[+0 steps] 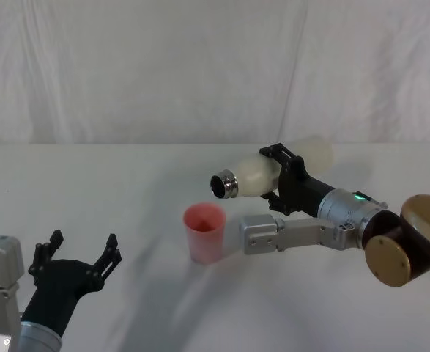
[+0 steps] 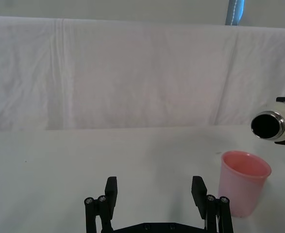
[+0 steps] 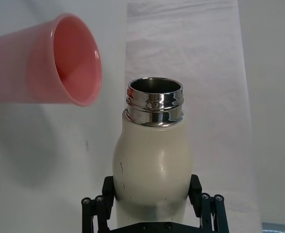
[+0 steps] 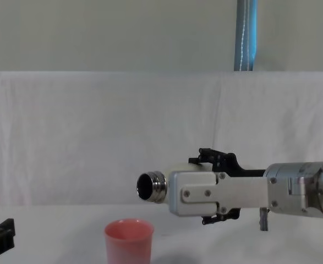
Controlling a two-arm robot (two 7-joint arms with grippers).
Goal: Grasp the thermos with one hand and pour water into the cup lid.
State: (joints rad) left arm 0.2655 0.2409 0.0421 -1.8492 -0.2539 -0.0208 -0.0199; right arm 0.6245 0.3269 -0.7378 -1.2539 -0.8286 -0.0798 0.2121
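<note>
— Where was the thermos?
— Tipped nearly level above the table, steel mouth just over the cup lid, the right gripper clamped round its body.
— And the left gripper?
— Parked low, fingers spread.

Text on thermos: none readable.
Text on cup lid: none readable.
Labels on the arms: none legible.
Signs on backdrop cloth: none.

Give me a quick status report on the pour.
Right end effector shut on thermos, tipped sideways, mouth above cup lid. Left end effector open, parked near-left. No water visible. Nothing in the way.
</note>
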